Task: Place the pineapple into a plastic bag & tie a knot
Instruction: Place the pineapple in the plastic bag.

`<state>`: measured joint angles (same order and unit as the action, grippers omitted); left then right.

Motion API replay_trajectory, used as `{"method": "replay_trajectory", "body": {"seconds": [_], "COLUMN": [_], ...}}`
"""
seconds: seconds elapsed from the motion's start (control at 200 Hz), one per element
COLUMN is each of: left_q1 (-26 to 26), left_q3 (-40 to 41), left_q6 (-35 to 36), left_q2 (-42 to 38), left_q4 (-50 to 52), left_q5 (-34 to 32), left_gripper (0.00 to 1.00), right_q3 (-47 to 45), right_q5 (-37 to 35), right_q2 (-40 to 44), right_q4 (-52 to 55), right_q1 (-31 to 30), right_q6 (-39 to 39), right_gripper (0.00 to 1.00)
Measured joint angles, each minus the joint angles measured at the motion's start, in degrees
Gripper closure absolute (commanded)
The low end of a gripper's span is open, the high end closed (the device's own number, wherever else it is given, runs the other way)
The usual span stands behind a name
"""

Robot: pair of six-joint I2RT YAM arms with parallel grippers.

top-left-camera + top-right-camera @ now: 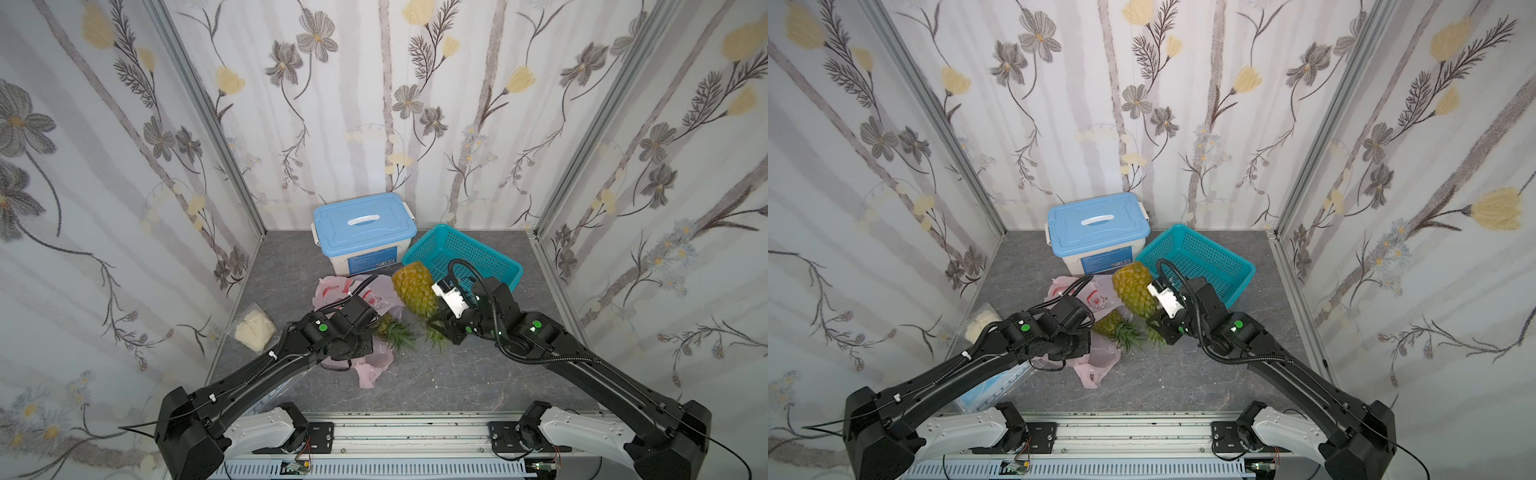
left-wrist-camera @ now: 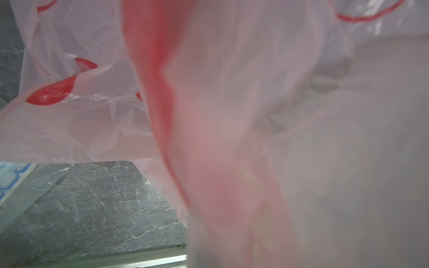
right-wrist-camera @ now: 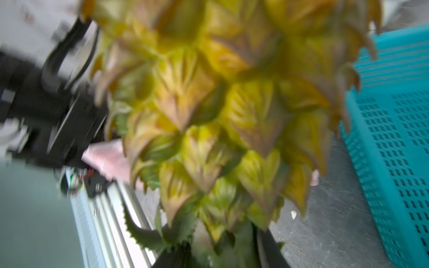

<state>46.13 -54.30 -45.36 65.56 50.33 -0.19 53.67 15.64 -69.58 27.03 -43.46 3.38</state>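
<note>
A large yellow pineapple [image 1: 413, 291] [image 1: 1133, 286] hangs crown-down above the table in both top views. My right gripper [image 1: 436, 326] [image 3: 222, 257] is shut on its green crown, and the fruit fills the right wrist view. A smaller pineapple [image 1: 388, 328] lies on the crumpled pink plastic bag [image 1: 376, 363] [image 1: 1096, 361]. My left gripper [image 1: 349, 347] sits over the bag, its fingers hidden under the wrist. Bag film [image 2: 232, 116] bunches right at the jaws and covers them in the left wrist view. No knot is in view.
A blue-lidded white box [image 1: 363, 226] stands at the back wall, with a teal mesh basket [image 1: 461, 253] to its right. A clear packet of white lumps [image 1: 253, 328] lies at the left wall. A packet of blue masks [image 1: 992, 386] lies under my left arm.
</note>
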Motion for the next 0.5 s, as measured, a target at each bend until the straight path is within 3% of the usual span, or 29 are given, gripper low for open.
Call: {"method": "replay_trajectory", "body": {"seconds": [0.23, 0.5], "left_q1": [0.0, 0.0], "left_q3": [1.6, 2.6], "left_q6": [0.2, 2.3], "left_q2": [-3.2, -7.3], "left_q4": [-0.5, -2.1], "left_q5": [0.0, 0.5], "left_gripper": [1.00, 1.00], "right_q3": [-5.6, 3.8], "right_q5": [1.9, 2.2], "right_q2": [-0.4, -19.1], "right_q4": [7.0, 8.2], "right_q1": [-6.1, -8.0], "right_q6": [-14.8, -19.2], "right_gripper": [1.00, 1.00]}}
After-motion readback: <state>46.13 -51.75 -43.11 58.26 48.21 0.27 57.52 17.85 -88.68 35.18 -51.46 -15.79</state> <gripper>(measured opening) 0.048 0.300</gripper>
